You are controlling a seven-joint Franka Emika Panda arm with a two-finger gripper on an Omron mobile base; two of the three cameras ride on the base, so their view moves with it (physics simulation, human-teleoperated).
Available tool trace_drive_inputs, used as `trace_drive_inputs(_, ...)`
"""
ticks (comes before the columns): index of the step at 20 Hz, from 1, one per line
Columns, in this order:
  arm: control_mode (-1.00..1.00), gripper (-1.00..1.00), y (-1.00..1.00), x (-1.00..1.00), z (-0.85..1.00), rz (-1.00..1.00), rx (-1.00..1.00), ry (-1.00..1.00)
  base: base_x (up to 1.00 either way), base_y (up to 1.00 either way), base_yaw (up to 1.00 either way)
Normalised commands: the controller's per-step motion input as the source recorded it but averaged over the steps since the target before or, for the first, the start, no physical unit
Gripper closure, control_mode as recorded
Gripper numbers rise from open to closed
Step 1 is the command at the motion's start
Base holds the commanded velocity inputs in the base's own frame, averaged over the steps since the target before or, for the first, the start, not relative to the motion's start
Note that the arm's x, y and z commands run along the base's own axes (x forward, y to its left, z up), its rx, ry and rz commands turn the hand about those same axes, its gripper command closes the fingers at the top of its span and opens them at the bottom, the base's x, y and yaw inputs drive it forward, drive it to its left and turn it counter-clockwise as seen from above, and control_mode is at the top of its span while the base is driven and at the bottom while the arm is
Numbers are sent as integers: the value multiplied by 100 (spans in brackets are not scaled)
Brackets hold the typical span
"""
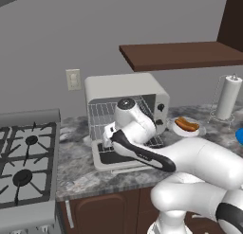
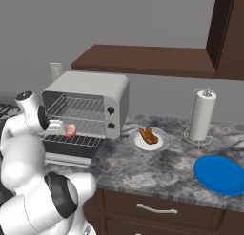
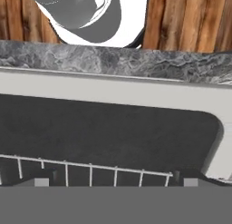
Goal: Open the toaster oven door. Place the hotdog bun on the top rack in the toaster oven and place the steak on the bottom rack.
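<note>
The toaster oven (image 1: 124, 87) (image 2: 90, 89) stands on the counter with its door (image 1: 110, 158) (image 2: 71, 151) (image 3: 108, 128) dropped flat. Inside are the top rack (image 2: 81, 105) and the bottom rack (image 2: 88, 140). My gripper (image 2: 59, 128) (image 3: 116, 182) hangs over the bottom rack's front edge, open, with nothing between its finger tips in the hand view. The pink steak (image 2: 70, 130) sits right at the hand, over the front of the bottom rack; I cannot tell whether it rests there. To the oven's right, the hotdog bun (image 1: 186, 124) (image 2: 148, 135) lies on a white dish (image 2: 137, 142).
A black-grated stove (image 1: 23, 157) adjoins the counter on the left. Right of the dish stand a paper towel holder (image 2: 202, 116) and a blue plate (image 2: 220, 174). A brown shelf (image 2: 143, 58) hangs above the oven. My arm (image 1: 142, 152) crosses in front of the open door.
</note>
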Motion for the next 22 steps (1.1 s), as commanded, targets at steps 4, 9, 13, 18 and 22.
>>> trace_drive_inputs(4,-100,-100,-5,-16,-22,-4,10,4,0,0,0)
trace_drive_inputs(9,-100,-100,-1,-16,-35,-5,9,0,0,0,0)
trace_drive_inputs(13,-100,-100,-3,2,-36,-2,3,0,0,0,0)
trace_drive_inputs(18,-100,-100,-1,10,-27,0,0,-3,0,0,0)
trace_drive_inputs(22,-100,-100,0,22,-16,0,0,-7,0,0,0)
